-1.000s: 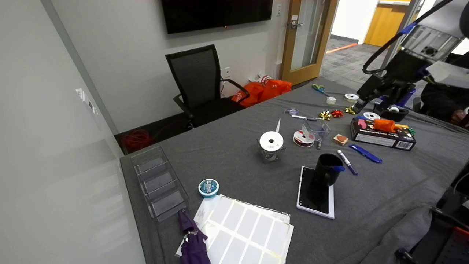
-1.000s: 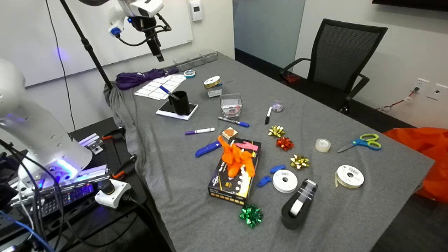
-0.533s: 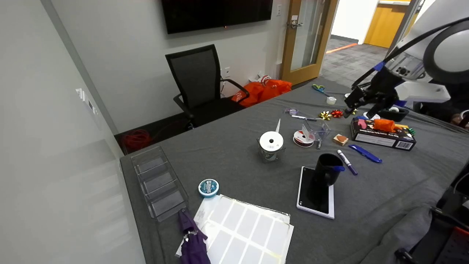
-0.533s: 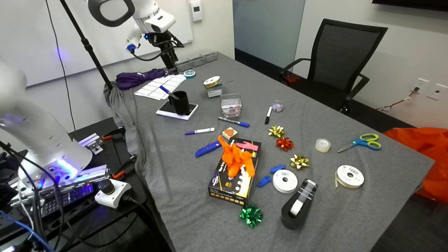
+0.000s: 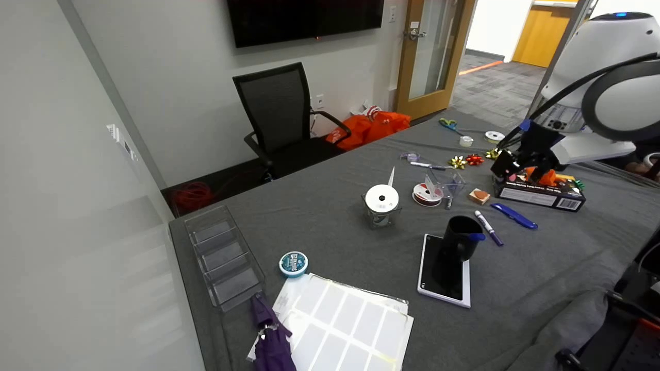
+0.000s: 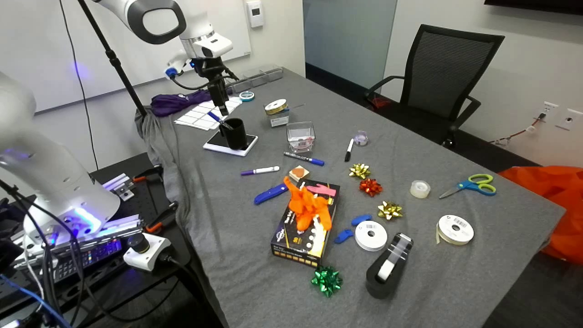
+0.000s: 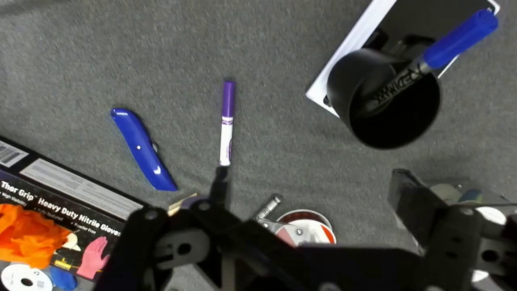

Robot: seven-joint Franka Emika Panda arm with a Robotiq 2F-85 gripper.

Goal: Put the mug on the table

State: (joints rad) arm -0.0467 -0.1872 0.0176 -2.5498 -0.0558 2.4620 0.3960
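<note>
The dark mug (image 5: 459, 238) stands upright on a flat black, white-edged slab (image 5: 438, 281), with a blue-capped marker leaning in it. The mug (image 6: 235, 135) and slab also show in the other exterior picture, on the dark grey table (image 6: 237, 218). In the wrist view the mug (image 7: 387, 129) is at upper right, its opening facing me, beyond the fingertips. My gripper (image 7: 311, 178) is open, with nothing between its fingers. It hangs in the air above the table, apart from the mug; in an exterior view the gripper (image 6: 224, 110) appears just above the mug's rim.
A purple marker (image 7: 227, 123) and blue cutter (image 7: 143, 149) lie beside the slab. A glove box (image 5: 539, 195) with an orange glove stands near. Clear holders, ribbon rolls (image 5: 382, 198), a gridded white sheet (image 5: 345, 324), purple umbrella (image 5: 273, 342) and divided tray (image 5: 224, 257) are around.
The arm has moved, and my gripper has come down, closer to the table and the mug. The fingers stay open. The mug, its marker and the slab have not moved.
</note>
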